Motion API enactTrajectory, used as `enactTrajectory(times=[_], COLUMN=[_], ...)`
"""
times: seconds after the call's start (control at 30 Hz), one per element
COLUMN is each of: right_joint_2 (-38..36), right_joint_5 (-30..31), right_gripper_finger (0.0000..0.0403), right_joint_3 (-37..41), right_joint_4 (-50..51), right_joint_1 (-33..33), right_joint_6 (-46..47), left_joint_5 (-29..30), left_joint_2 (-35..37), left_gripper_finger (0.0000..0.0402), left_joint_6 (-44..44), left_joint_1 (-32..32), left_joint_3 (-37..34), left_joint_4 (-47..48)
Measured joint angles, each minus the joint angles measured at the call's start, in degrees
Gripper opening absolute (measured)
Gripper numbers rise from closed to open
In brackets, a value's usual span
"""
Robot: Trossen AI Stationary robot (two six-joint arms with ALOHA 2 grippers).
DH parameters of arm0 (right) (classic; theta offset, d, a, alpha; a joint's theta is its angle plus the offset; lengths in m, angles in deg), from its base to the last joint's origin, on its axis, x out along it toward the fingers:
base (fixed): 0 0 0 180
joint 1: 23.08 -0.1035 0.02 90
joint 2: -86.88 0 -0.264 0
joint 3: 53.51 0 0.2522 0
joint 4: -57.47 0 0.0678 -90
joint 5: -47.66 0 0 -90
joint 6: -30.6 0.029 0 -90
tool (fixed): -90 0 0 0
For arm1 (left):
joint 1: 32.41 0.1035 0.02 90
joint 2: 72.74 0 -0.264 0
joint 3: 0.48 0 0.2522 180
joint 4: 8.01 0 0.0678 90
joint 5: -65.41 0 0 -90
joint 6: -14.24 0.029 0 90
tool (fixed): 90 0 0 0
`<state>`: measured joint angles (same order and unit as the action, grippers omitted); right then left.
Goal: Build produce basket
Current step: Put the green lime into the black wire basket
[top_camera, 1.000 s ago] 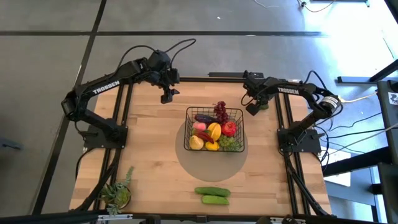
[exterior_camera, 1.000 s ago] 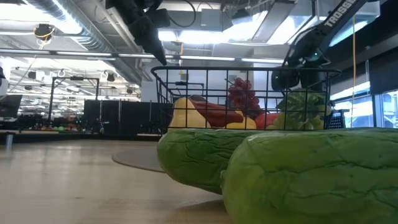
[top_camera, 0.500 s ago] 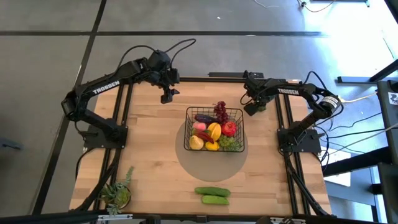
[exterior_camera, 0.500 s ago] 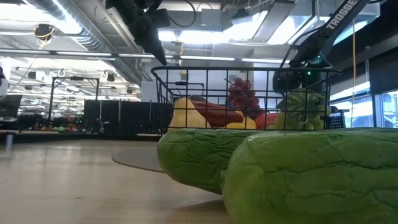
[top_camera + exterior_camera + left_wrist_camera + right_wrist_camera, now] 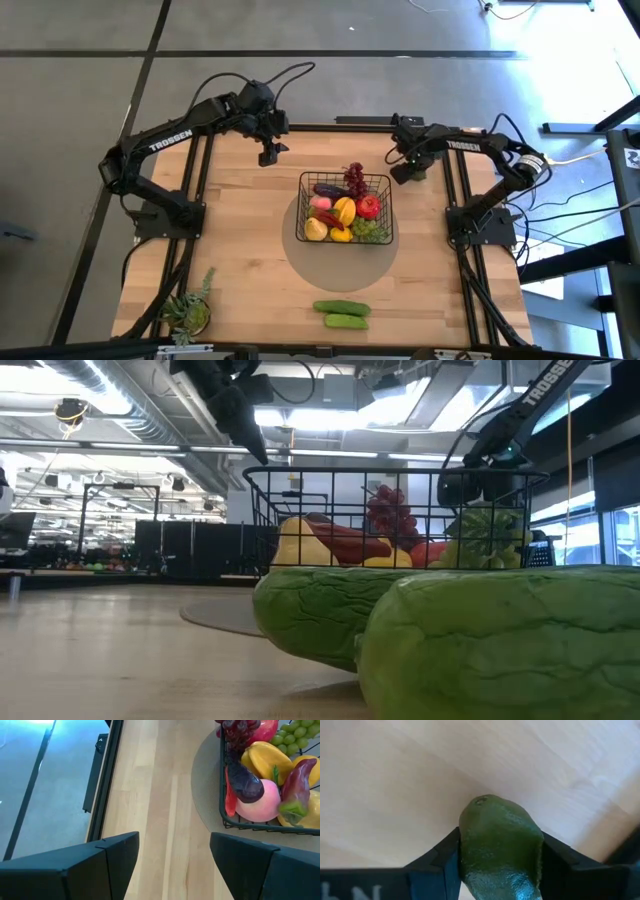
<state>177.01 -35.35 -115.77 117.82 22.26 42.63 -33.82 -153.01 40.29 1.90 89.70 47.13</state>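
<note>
Both arms were dark, almost black, built from slim links with rounded joints. The left arm (image 5: 165, 140) and the right arm (image 5: 470, 145) each carried the white word TROSSEN on one link. Black cables looped above the left arm; the right arm had a silver ring near its elbow. The fingers (image 5: 75, 870) were matte black, flat and angular.

Evenly lit from above; glared white at the floor (image 5: 560, 40) by the high view's edge. Blurred on the near cucumbers (image 5: 470, 640) in the low view.
</note>
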Motion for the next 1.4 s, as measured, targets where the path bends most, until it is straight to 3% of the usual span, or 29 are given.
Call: enactTrajectory(times=[0.3, 0.7, 1.03, 1.4], right_joint_2=[0.0, 0.0, -0.1, -0.1], right_joint_5=[-0.2, -2.3, -6.0, -8.8], right_gripper_finger=[0.0175, 0.0173, 0.0173, 0.0171], right_joint_3=[-11.0, -34.4, -46.7, -47.4], right_joint_4=[14.6, 31.7, 31.6, 23.5], right_joint_1=[-1.2, -8.7, -21.4, -36.7], right_joint_6=[5.7, 10.3, 15.0, 23.9], left_joint_5=[0.0, 0.0, 0.0, 0.0], left_joint_2=[0.0, 0.0, 0.0, 0.0], left_gripper_finger=[0.0234, 0.0234, 0.0234, 0.0234], left_joint_6=[0.0, 0.0, 0.0, 0.0], left_joint_1=[0.0, 0.0, 0.0, 0.0], left_joint_3=[0.0, 0.0, 0.0, 0.0], left_joint_4=[0.0, 0.0, 0.0, -0.1])
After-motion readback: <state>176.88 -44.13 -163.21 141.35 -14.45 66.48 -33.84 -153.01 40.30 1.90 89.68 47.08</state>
